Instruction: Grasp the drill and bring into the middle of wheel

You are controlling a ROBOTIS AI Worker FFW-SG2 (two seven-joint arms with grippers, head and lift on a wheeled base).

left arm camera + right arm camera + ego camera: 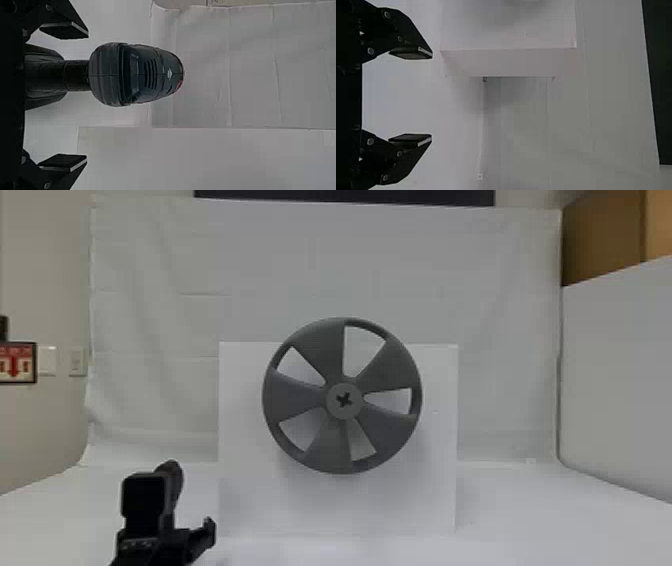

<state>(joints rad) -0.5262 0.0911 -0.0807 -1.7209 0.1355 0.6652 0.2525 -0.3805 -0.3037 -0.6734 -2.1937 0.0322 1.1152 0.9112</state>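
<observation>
Left pincer (187, 537) is sitting down in the lower left of the head view and it's wide open, no grip on anything. From its wrist cam you can see the drill (138, 75) lined up between the two fingers (65, 163), handle clear on both sides, so neither finger's touching it. Drill's upright, with the vented back end of its body showing. Right pincer (431, 97) is spread open too, nothing between its fingers, with the side of the white box (508, 62) past it. As for the wheel (295, 395), it's the gray five-spoke one, upright in the middle of the head view in front of that white box, with a dark cross in its hub (336, 410). Drill's off to the left of it, so it's not at the middle yet. White cloth (300, 255) hangs behind the lot.
</observation>
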